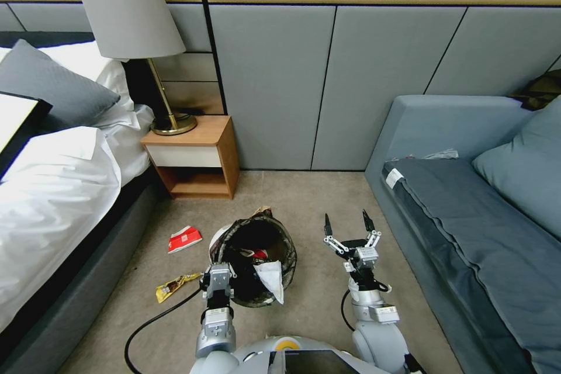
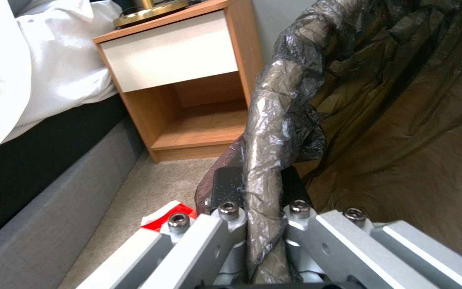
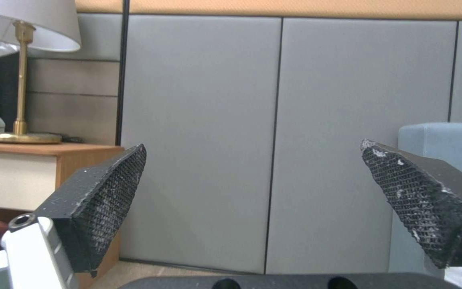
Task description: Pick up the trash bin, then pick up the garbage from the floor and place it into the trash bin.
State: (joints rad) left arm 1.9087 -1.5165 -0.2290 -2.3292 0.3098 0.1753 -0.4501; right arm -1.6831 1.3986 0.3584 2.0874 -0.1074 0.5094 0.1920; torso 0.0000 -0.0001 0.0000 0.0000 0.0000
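Overhead, the left claw (image 1: 217, 281) pinches the trash bin's (image 1: 257, 260) rim, a red wrapper (image 1: 184, 239) farther left, while the right claw (image 1: 349, 227) hovers wide beside the bin; closer up, the left claw (image 2: 263, 224) clamps the black liner (image 2: 274, 132); the right claw (image 3: 252, 196) gapes empty.

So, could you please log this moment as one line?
left pincer: shut on trash bin rim | right pincer: open, empty | red wrapper, yellow wrapper: on floor
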